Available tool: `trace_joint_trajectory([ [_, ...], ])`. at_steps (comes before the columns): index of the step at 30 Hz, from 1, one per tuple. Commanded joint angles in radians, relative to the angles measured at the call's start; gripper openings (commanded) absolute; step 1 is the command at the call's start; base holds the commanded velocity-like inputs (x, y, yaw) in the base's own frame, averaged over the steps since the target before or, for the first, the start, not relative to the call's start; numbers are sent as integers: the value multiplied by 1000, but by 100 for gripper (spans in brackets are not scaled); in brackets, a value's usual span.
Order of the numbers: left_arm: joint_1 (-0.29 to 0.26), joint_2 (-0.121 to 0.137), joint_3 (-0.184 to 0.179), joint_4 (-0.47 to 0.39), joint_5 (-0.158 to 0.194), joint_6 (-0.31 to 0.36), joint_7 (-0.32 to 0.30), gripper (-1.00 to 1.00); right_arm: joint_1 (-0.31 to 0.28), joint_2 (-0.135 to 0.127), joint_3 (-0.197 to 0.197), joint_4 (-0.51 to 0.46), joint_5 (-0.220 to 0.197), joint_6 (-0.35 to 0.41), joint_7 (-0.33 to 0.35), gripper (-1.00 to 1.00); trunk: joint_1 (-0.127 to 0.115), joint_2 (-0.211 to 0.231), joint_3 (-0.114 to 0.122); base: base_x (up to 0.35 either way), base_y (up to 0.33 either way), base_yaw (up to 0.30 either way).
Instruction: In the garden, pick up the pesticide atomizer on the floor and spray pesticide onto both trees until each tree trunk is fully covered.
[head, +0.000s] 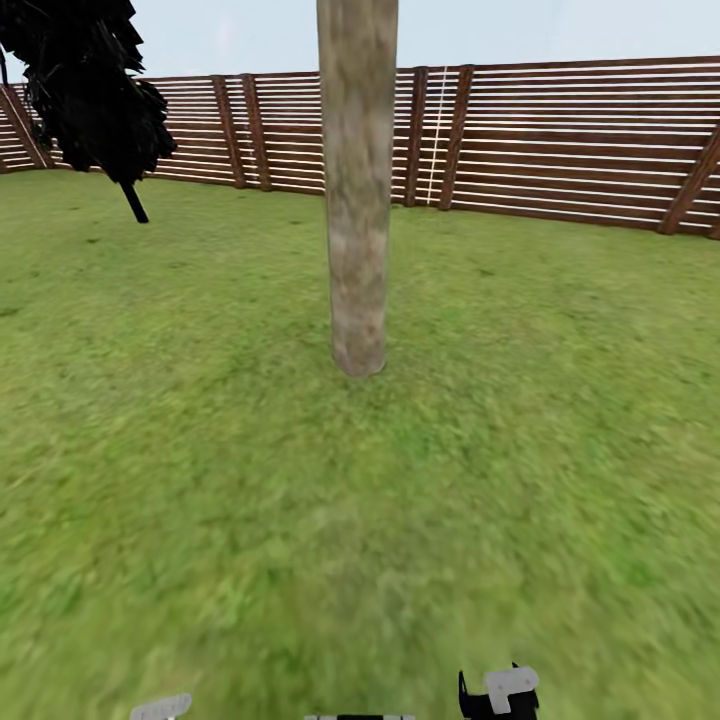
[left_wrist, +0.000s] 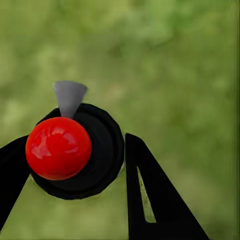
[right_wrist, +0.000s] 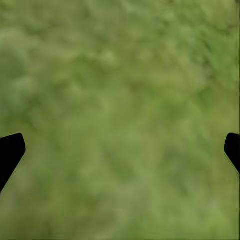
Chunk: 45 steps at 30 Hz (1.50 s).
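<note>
1 tree trunk (head: 357, 190) stands at 12 o'clock on the lawn (head: 200, 450), before the slatted fence (head: 560, 140). The left gripper (left_wrist: 75, 165) pinches 1 red-topped pesticide atomizer (left_wrist: 59, 148). The right gripper (right_wrist: 120, 150) hangs above grass, jaws spread wide.

The left gripper (left_wrist: 75, 170) has its black fingers (left_wrist: 150, 200) closed around the atomizer (left_wrist: 75, 150). The right gripper (right_wrist: 120, 150) holds nothing, its fingers (right_wrist: 10, 150) spread wide and pointing down.
</note>
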Motion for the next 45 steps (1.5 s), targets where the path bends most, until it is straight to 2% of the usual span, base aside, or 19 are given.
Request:
trace_joint_trajectory([
  [1,-1,0,-6,1,10,-3,-5,-100,-1,0,8,1,4,1,-11,100,0,0,-1,338,0,0],
  [16,-1,0,-6,1,10,-3,-5,-100,-1,0,8,1,4,1,-11,100,0,0,-1,338,0,0],
  [24,-1,0,-6,1,11,-3,-5,-100,-1,0,8,1,4,1,-11,100,0,0,4,338,0,-191],
  [30,-1,0,-6,1,11,-3,-5,-100,-1,0,8,1,4,1,-11,100,0,0,5,338,0,-21],
  [45,-1,0,-6,1,11,-3,-5,-100,-1,0,8,1,4,1,-11,100,0,0,19,335,-18,0],
])
